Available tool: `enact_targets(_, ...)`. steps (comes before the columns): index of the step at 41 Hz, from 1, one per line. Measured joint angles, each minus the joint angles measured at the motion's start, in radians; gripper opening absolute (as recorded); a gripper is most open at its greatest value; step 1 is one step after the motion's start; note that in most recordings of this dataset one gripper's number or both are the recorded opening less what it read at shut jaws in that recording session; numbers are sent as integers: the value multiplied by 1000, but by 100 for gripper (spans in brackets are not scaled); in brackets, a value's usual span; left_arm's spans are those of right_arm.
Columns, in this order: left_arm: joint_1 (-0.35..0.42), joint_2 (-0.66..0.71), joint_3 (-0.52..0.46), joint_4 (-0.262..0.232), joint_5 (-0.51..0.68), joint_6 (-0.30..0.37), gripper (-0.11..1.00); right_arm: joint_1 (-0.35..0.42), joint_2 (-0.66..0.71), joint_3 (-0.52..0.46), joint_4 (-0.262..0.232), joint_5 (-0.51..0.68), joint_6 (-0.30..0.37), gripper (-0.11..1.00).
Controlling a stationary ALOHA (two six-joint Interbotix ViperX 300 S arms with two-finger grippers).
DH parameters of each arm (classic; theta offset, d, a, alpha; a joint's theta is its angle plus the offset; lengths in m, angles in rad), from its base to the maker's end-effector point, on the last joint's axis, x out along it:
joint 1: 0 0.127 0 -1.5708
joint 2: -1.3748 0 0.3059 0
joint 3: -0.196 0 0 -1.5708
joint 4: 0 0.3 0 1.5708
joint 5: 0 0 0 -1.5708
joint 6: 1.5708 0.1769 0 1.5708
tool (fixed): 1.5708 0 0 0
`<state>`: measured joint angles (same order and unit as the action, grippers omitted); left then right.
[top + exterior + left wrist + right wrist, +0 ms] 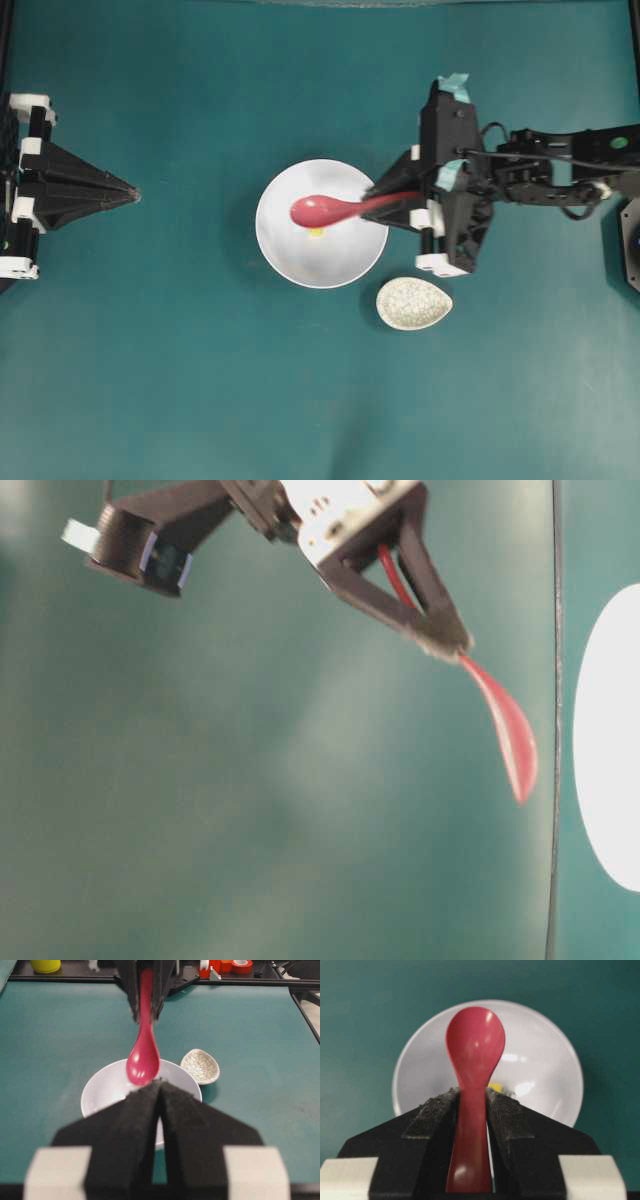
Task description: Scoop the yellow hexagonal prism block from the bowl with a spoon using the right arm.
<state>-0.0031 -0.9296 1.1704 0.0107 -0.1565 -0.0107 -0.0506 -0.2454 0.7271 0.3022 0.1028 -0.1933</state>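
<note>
Block [316,232] sat mid-frame in bowl [290,262], under spoon [320,210] | R gripper [385,205] pinched handle | risk: scoop shoves tiny block away, or handle slips.

Even, bright light; glare spots on the spoon [475,1050] and bowl [540,1070]; table-level view blurred, near fingers soft.

The overhead view is looking straight down on the bowl [322,224]; the table-level one is sitting close and sideways; both wrist cameras are facing each other across it, sharing the spoon [474,1060]
</note>
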Motion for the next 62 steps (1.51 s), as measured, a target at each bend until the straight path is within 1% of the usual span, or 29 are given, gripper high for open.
enact_targets(6,0,-2,0,0,0,0,-1,0,-49,0,2,114,31,24)
enact_targets(14,0,2,0,2,0,0,-1,0,-80,0,2,229,86,24)
enact_targets(22,0,8,2,0,0,0,-1,-8,-77,-49,0,364,164,24)
enact_targets(27,0,14,0,0,-2,0,-1,-21,-55,-91,0,442,202,24)
enact_targets(34,0,20,2,0,-6,0,-1,-34,5,-156,0,541,230,24)
enact_targets(37,0,21,0,0,-8,0,-1,-40,43,-195,-6,594,235,24)
enact_targets(40,0,21,2,2,-9,0,-1,-41,84,-238,-25,638,235,24)
enact_targets(46,0,21,2,2,-9,0,-1,-41,150,-296,-80,683,252,24)
enact_targets(51,0,21,2,2,-9,0,-1,-43,195,-311,-117,692,264,24)
enact_targets(62,0,21,0,0,-9,0,-1,-44,247,-313,-126,664,256,24)
